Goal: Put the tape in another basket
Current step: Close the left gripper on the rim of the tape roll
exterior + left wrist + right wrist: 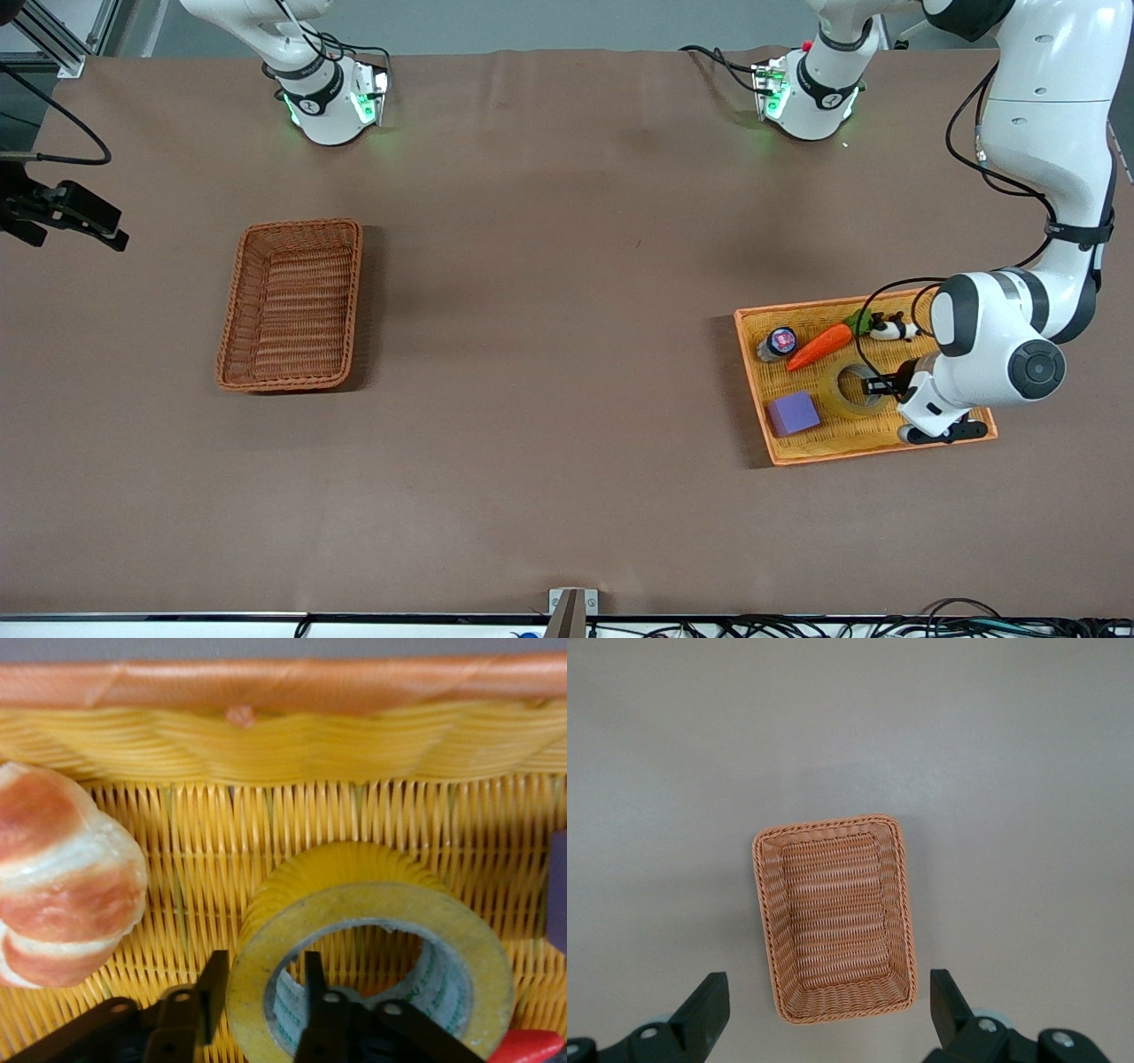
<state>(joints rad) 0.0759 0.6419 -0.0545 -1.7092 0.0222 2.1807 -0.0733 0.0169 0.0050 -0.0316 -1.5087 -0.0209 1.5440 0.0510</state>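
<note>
The tape [842,401], a yellowish roll with a grey core, lies flat in the yellow woven tray [752,381] at the left arm's end of the table. My left gripper [877,386] is down in the tray, closing on the tape: in the left wrist view one finger is outside the tape [372,904] and the other stands inside its hole, with the gripper [266,979] not yet pinching the ring's wall. The reddish-brown wicker basket [301,226] sits toward the right arm's end. My right gripper [113,235] waits up in the air, open, and looks down on the basket [766,921].
The tray also holds a purple block [793,413], a toy carrot [819,347], a small round can [780,342] and a black-and-white toy [890,330]. A croissant-like bread [62,877] lies beside the tape, near the tray's orange rim [266,682].
</note>
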